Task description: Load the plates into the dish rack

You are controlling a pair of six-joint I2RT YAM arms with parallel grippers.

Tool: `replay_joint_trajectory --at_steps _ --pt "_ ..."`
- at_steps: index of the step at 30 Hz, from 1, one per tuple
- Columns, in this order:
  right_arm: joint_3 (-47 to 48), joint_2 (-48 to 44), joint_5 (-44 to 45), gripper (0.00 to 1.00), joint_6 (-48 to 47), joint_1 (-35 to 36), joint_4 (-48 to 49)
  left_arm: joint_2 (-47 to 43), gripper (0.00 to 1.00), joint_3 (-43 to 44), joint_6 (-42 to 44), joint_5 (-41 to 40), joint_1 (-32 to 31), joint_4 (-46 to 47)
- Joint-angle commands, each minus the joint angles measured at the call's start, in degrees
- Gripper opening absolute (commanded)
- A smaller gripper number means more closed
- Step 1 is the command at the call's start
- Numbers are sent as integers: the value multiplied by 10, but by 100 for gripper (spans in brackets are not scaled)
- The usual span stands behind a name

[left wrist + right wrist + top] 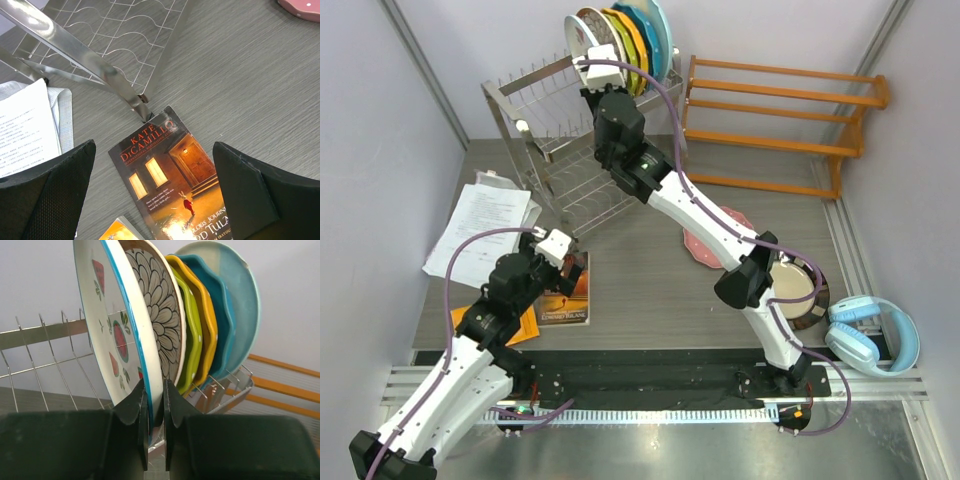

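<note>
My right gripper (156, 405) is shut on the lower rim of the white watermelon plate (112, 325), which stands upright at the top tier of the steel dish rack (550, 130). The brown-rimmed petal plate (160, 305) stands right behind it. On the table, the pink polka-dotted plate (695, 245) lies partly under the right arm. The dark-rimmed beige plate (800, 285) lies near the right edge. My left gripper (155, 147) hangs open and holds nothing, low over a book (170, 170) by the rack's foot (142, 100).
Yellow-green (192, 335), orange (209, 320) and blue (232, 305) plates fill the slots behind. An orange wooden shelf (780, 120) stands at the back right. Papers (485, 230) lie left of the rack, and blue headphones (875, 335) at the near right.
</note>
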Motion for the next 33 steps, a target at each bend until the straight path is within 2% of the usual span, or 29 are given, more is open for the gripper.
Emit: replay_joint_trajectory --at_steps 1,15,16,17,19,20,23,29,33 --pt "36 -1 -54 1 3 2 82 -5 99 -8 -10 -12 3 33" --pt "47 31 -129 1 45 -21 66 25 99 -4 -15 -12 5 62" --pt "52 36 -132 3 42 -24 66 28 99 -3 -15 -11 5 64" --pt "53 38 -134 12 40 -23 68 28 99 -1 -16 -9 6 64" --pt "53 40 -134 24 37 -25 73 32 100 1 -16 -9 7 64" --pt "51 37 -134 35 37 -25 72 33 99 4 -16 -9 7 64" --pt "38 21 -136 45 36 -25 78 37 99 9 -16 -9 7 60" --pt "19 -18 -131 55 29 -12 70 41 100 22 -15 -32 7 66" --pt "3 -66 -96 55 19 2 27 42 100 35 -14 -37 7 67"
